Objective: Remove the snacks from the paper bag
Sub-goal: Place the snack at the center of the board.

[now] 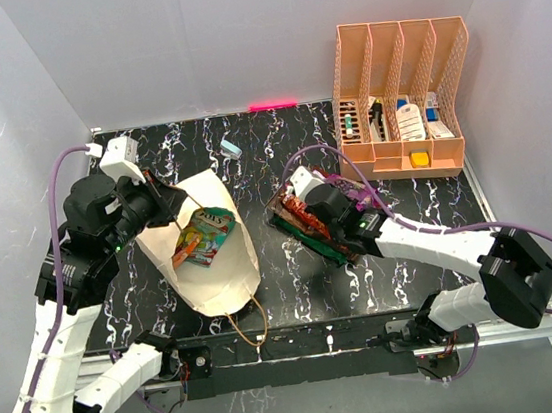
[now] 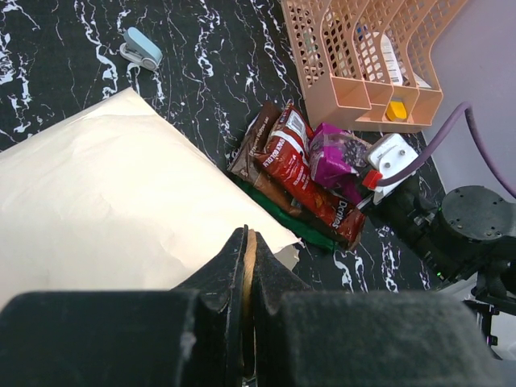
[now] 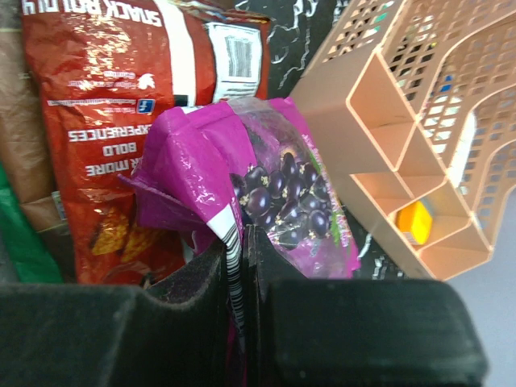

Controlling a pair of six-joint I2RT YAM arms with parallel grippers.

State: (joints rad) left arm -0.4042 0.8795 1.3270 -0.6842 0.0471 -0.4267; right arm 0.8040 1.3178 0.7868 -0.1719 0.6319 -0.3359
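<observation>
Top external view, items listed by size. The black marbled table (image 1: 296, 285) carries everything.

1. The paper bag (image 1: 232, 272) lies left of centre with its mouth open toward the camera. A brown cord handle (image 1: 251, 328) hangs at its near edge. A teal packet (image 1: 211, 233) shows inside the mouth, with a red-orange packet (image 1: 186, 246) touching its left side. My left gripper (image 2: 248, 242) sits at the bag's left rim. In the left wrist view my fingers are fully closed, with a thin tan strip of the bag pinched between them.

2. The orange rack (image 1: 397, 81) stands upright in the far right corner. It has four compartments side by side, holding small bottles and boxes. A yellow item (image 1: 419, 159) sits in a front pocket.

3. A pile of snacks (image 1: 304, 225) lies on the table between bag and rack. The left wrist view shows a dark green packet (image 2: 302, 230) at the bottom. A brown packet (image 2: 254, 145) and a red-brown packet (image 2: 310, 177) lie on top of it.

4. The purple packet (image 3: 282, 185) rests against the red-brown one. My right gripper (image 3: 242, 242) is clamped on its edge. The right wrist view shows the barcode strip squeezed between my fingers.

5. The light-blue block (image 1: 231, 150) sits on the table beyond the bag, not touching it.
</observation>
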